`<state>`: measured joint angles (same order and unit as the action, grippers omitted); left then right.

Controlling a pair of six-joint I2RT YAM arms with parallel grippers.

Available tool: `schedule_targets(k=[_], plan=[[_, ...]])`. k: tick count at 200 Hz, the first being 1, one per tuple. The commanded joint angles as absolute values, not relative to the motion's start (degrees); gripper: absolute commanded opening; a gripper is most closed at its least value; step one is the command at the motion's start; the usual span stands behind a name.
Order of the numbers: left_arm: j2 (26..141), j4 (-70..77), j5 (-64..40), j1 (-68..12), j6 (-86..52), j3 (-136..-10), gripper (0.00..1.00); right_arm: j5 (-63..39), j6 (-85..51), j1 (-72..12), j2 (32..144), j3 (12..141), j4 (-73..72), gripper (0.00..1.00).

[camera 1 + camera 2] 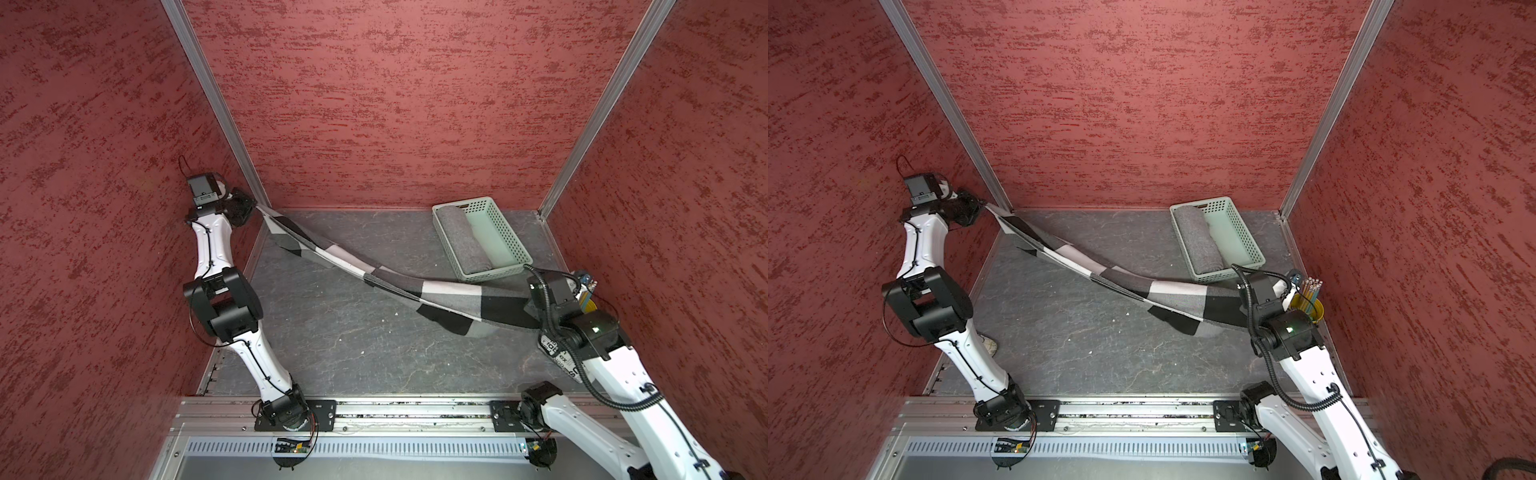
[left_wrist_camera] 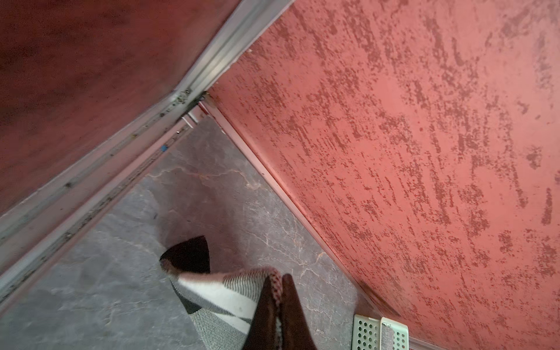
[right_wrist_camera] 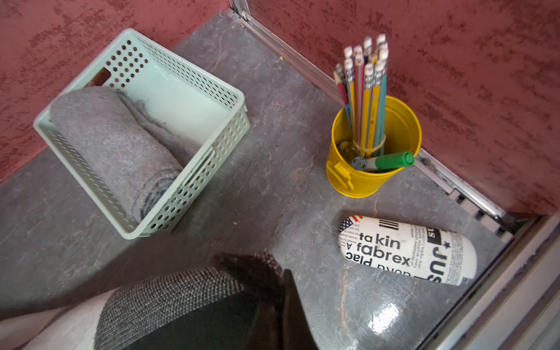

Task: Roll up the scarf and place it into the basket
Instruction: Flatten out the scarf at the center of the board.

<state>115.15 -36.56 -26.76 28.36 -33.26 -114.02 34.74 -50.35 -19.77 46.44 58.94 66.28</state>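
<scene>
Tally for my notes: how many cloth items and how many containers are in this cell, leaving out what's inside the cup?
Cloth items: 2 (checked scarf, grey roll)
Containers: 3 (basket, yellow cup, printed case)
Total: 5

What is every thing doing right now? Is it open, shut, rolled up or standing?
scarf: unrolled, stretched between both grippers, sagging in the middle
left gripper: shut on one scarf end
right gripper: shut on the other end
basket: upright, one side filled, the rest bare
grey roll: rolled up, lying in the basket
yellow cup: upright, holding pencils
printed case: closed, lying flat
</scene>
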Motion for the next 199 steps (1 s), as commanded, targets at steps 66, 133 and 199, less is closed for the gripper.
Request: schedule_targets(k=[66, 133, 199], plan=[[131.00, -37.86, -32.96, 23.60, -38.57, -148.06, 0.00, 40.08, -35.99, -11.35, 55.46, 68.69, 58.05, 0.00], [132.46, -20.84, -37.16, 23.75, -50.75, -147.48, 0.00, 35.27, -30.08, -6.61, 57.13, 76.56, 55.90, 0.00], [118.12, -24.50, -36.00, 30.80, -34.95, -105.63, 0.00, 23.19, -37.26, -6.63, 48.79, 54.42, 58.67, 0.00]])
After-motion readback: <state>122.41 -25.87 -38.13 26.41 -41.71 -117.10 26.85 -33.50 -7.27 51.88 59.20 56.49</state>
